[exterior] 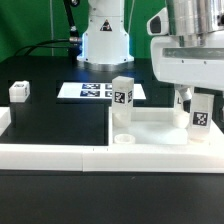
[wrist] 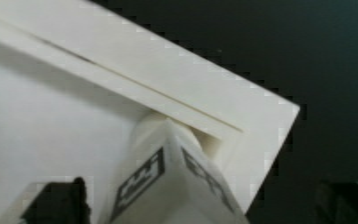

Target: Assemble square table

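The white square tabletop (exterior: 160,126) lies at the exterior view's right, tucked into the corner of the low border wall. One tagged white leg (exterior: 122,95) stands upright at its far left corner. A second tagged leg (exterior: 200,111) stands upright at its right corner, and my gripper (exterior: 197,100) hangs over it. In the wrist view this leg (wrist: 179,180) rises from the tabletop's corner (wrist: 87,110) between my dark fingers (wrist: 55,203), with a gap on each side. My gripper (wrist: 197,205) is open and holds nothing. A third leg (exterior: 19,91) lies on the black table at the far left.
The marker board (exterior: 92,91) lies flat behind the tabletop. The long white border wall (exterior: 60,155) runs along the front. A short white round stub (exterior: 123,139) sits at the tabletop's near left corner. The robot's base (exterior: 104,40) stands at the back.
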Robot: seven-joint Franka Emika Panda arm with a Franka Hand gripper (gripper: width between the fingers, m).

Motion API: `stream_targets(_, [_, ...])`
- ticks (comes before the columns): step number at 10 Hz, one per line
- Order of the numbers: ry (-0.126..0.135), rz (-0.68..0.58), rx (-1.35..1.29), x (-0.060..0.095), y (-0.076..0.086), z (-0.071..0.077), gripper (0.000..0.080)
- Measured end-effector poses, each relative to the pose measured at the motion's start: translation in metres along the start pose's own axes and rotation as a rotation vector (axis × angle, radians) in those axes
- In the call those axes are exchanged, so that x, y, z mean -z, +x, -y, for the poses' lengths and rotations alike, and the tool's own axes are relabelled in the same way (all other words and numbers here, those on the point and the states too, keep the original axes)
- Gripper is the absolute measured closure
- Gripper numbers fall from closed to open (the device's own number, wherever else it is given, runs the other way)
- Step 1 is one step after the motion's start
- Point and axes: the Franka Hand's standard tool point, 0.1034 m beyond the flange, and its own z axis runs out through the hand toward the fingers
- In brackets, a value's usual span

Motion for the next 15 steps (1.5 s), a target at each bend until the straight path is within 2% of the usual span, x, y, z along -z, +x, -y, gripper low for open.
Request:
stream_targets(2, [-0.001,-0.001,0.139,-0.0004,0.0006,-0.0005,0.0152])
stream_targets(3, [-0.015,-0.004,0.26,-0.0001,0.0024,-0.0021,0.0151])
stream_targets(5, [-0.113,-0.003,0.738,0.0052,0.009,-0.0036,0.0151])
stream_targets(6, [-0.145,0.01,0.866,0.0034,0.0059,-0.0016,0.0151])
stream_targets(7, [-0.128,0.003,0.759,0.0028,0.0063,-0.0005,0.0275])
stream_targets(8, [-0.128,0.003,0.75,0.0027,0.007,-0.0008,0.0413])
stream_targets(9, [-0.127,0.001,0.708,0.0026,0.0065,-0.0007,0.0413])
stream_targets(10, [-0.127,-0.004,0.626,0.0025,0.0066,-0.001,0.051])
stream_targets(13, [-0.136,-0.045,0.306,0.0032,0.0062,-0.0007,0.051])
stream_targets(14, [-0.141,-0.078,0.069,0.0034,0.003,-0.0009,0.051])
stream_targets(15, [-0.133,-0.1,-0.141,0.0028,0.0019,-0.0008,0.051])
